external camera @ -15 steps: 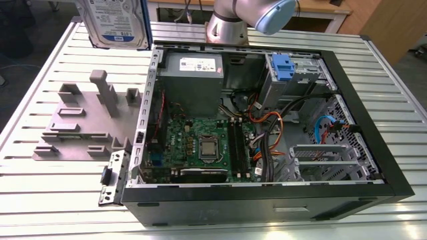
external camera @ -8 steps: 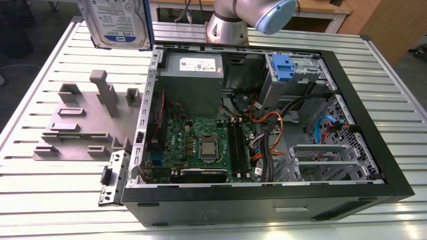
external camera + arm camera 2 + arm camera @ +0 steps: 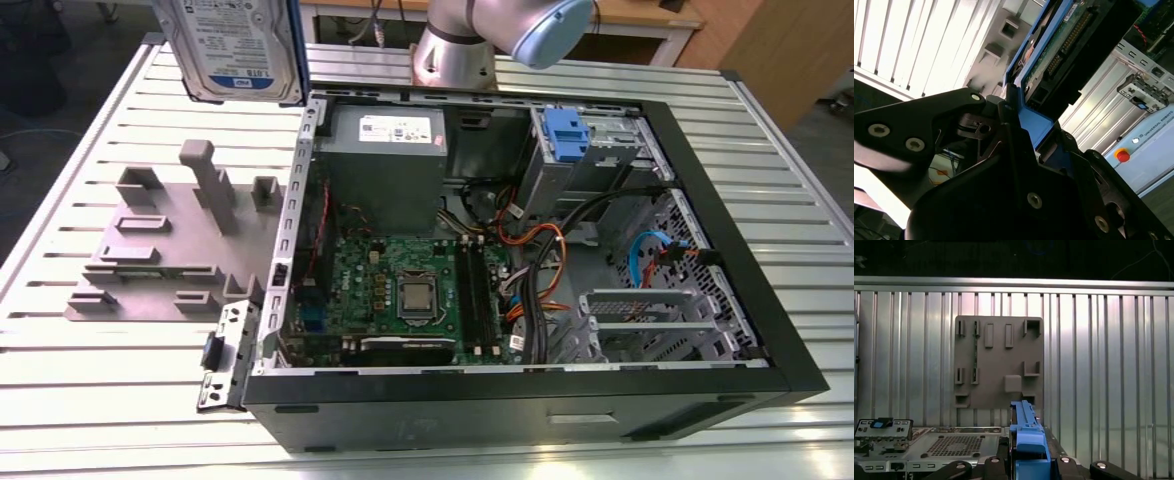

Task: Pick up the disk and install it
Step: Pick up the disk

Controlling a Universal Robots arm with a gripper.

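Gripper (image 3: 1026, 120) has its fingers clamped tight on the blue edge of the disk (image 3: 234, 45). The disk is held up in the air over the table (image 3: 80, 390), near its far edge on the exterior view's left, above the grey holder plate (image 3: 160, 250) beside the open computer case (image 3: 747, 300).

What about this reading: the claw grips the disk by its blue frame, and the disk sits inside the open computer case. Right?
Wrong on the place. The claw does grip the disk by its blue frame, but the exterior view shows the disk held up in the air outside the open computer case, over the table.
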